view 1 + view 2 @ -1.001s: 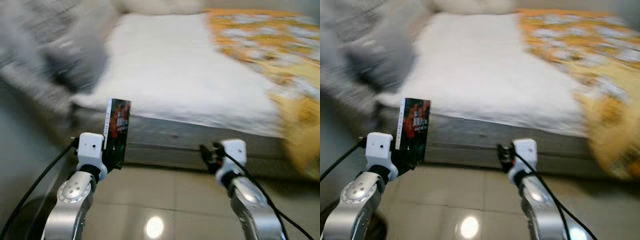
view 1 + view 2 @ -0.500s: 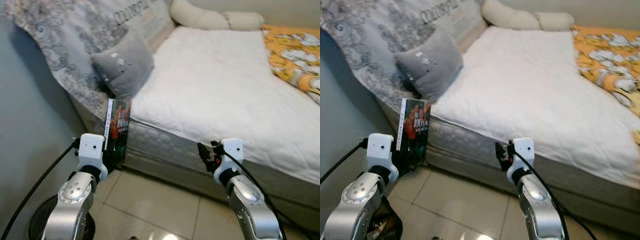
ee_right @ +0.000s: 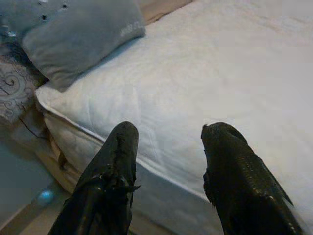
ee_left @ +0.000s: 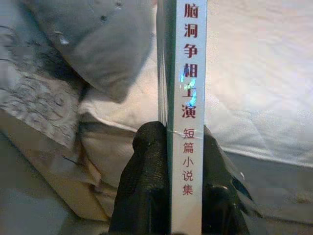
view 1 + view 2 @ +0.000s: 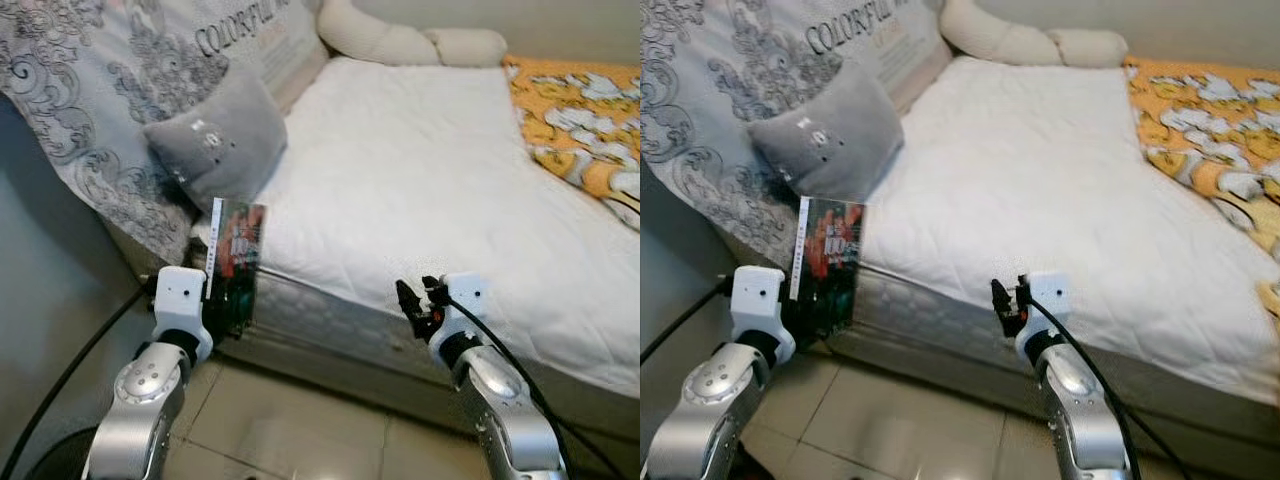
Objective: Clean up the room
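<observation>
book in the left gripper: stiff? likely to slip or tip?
The book stands upright without sagging, so probably stiff. The left gripper pinches only its lower spine, so it may pivot if bumped. The cover looks glossy, possibly slippery.

We look down at a bed with a white quilted mattress (image 5: 420, 190) filling the middle of the scene. Our left gripper (image 5: 228, 305) holds a book (image 5: 236, 268) upright at near left, its dark, colourful cover facing right, in front of the mattress's near corner. Our right gripper (image 5: 412, 308) hangs at near right before the mattress edge. A grey pillow (image 5: 215, 140) leans at far left against a grey patterned fabric (image 5: 110, 110). An orange patterned blanket (image 5: 580, 130) lies at far right. Pale floor tiles (image 5: 300, 440) run below.
</observation>
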Available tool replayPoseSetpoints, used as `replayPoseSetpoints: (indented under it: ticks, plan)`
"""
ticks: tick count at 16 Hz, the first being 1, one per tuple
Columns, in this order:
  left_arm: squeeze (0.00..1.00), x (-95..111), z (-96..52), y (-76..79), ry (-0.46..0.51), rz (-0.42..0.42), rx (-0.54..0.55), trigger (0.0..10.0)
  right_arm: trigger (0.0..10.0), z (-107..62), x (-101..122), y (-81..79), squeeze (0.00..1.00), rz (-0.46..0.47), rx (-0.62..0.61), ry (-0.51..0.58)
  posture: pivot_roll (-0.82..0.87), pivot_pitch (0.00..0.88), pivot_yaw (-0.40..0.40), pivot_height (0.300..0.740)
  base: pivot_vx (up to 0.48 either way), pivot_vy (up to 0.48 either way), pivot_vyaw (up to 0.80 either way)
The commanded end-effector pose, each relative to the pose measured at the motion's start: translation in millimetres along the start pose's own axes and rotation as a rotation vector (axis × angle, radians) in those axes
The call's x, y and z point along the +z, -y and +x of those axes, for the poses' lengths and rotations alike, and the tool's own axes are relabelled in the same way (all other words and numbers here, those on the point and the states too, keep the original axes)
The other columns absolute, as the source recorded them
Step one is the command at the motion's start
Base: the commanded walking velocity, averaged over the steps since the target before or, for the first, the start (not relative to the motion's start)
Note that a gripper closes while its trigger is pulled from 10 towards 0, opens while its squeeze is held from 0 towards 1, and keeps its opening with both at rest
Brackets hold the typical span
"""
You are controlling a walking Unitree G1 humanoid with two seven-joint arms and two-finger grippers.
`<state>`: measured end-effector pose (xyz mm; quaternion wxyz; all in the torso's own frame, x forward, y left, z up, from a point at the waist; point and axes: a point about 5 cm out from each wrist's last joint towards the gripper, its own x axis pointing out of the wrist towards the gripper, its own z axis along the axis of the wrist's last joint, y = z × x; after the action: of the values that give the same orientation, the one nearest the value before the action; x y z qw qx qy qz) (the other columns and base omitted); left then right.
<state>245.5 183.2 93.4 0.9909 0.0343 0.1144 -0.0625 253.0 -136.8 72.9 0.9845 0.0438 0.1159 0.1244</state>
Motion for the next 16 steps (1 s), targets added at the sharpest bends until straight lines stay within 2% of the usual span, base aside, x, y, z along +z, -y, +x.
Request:
replayPoseSetpoints:
  ticks: [1,14,16]
  plan:
    - [0.0,9.1,-1.7,-10.4,0.044,0.015,0.036,10.0,10.0,3.2,3.9,-7.5,0.0,0.009,0.028,0.021,-0.05,0.0,0.022,0.74,0.382,0.0,0.0]
    - [0.0,9.0,-2.6,-13.9,0.04,0.032,0.037,10.0,10.0,2.7,1.9,-8.0,0.0,0.017,0.021,0.011,-0.04,0.0,0.03,0.74,0.373,0.0,0.0]
    - [0.0,9.8,-2.1,-14.5,0.041,0.036,0.034,10.0,10.0,3.1,0.7,-7.3,0.0,0.039,0.013,0.004,-0.05,0.0,0.032,0.74,0.368,0.0,-0.77]
